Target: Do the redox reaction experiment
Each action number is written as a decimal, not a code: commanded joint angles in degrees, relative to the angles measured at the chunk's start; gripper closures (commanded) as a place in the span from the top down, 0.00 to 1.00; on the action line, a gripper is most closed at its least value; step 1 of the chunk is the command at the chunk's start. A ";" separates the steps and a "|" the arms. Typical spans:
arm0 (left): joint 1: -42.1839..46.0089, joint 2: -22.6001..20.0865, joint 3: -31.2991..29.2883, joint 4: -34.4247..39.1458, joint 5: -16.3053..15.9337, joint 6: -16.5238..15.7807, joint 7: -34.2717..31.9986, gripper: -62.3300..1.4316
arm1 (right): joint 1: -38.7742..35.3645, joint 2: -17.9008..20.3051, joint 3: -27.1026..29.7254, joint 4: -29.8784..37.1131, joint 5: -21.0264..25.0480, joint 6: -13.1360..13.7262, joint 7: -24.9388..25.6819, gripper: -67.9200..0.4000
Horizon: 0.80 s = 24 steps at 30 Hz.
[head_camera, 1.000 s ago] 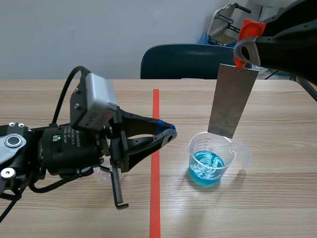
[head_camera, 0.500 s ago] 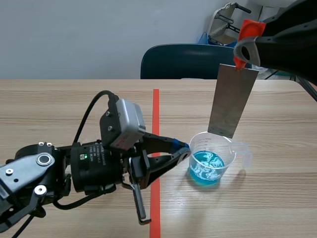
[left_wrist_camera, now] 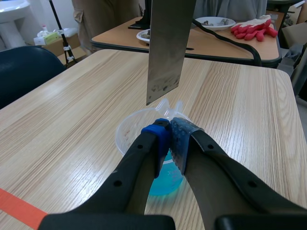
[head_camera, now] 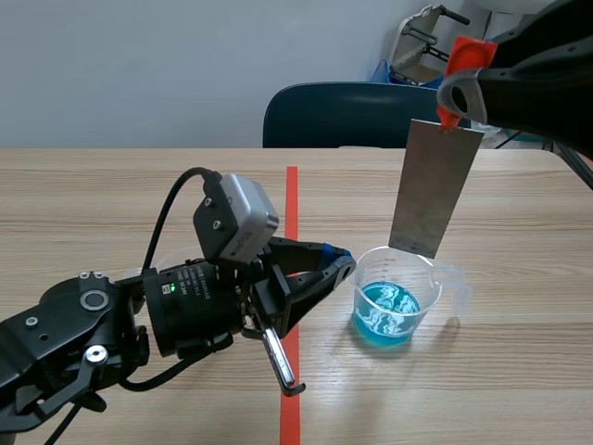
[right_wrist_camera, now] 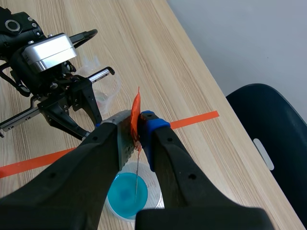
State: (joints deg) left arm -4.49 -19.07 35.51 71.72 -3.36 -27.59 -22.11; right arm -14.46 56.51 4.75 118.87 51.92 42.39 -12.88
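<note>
A clear beaker (head_camera: 394,295) holding blue liquid (head_camera: 387,311) stands right of the tape line. Above it hangs a grey metal plate (head_camera: 435,190), its lower edge about level with the beaker's rim. My right gripper (head_camera: 456,93) is shut on the plate's top, at an orange-red tab (right_wrist_camera: 135,115). The right wrist view shows the plate edge-on above the blue liquid (right_wrist_camera: 125,189). My left gripper (head_camera: 341,262) lies low at the beaker's left rim, fingers shut with nothing between them. In the left wrist view its pads (left_wrist_camera: 160,136) overlap the beaker (left_wrist_camera: 128,134), with the plate (left_wrist_camera: 168,48) ahead.
An orange-red tape line (head_camera: 292,199) runs down the table's middle. A dark blue chair (head_camera: 338,116) stands behind the table. A clear plastic cup (right_wrist_camera: 105,81) sits by the left arm. Another table with red gloves (left_wrist_camera: 252,26) lies beyond.
My left arm has moved a little further right, bringing its gripper up to the beaker's left rim. The right gripper and the plate have stayed put.
</note>
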 commanded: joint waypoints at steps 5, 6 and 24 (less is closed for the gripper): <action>-0.28 0.48 -0.04 1.22 -2.34 -0.15 -0.68 0.05 | 0.85 -0.02 -0.31 0.44 0.66 0.15 0.81 0.02; -0.28 0.48 -0.04 1.22 -2.58 -0.15 -0.68 0.05 | 0.85 -0.02 -0.31 0.44 0.66 0.15 0.81 0.02; -0.28 0.46 -0.04 1.22 -3.06 -0.17 -0.50 0.05 | 0.85 -0.02 -0.31 0.44 0.66 0.15 0.83 0.02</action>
State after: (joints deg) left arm -4.47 -19.07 35.51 71.72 -5.69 -27.62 -22.09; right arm -14.46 56.51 4.75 118.87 51.92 42.39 -12.88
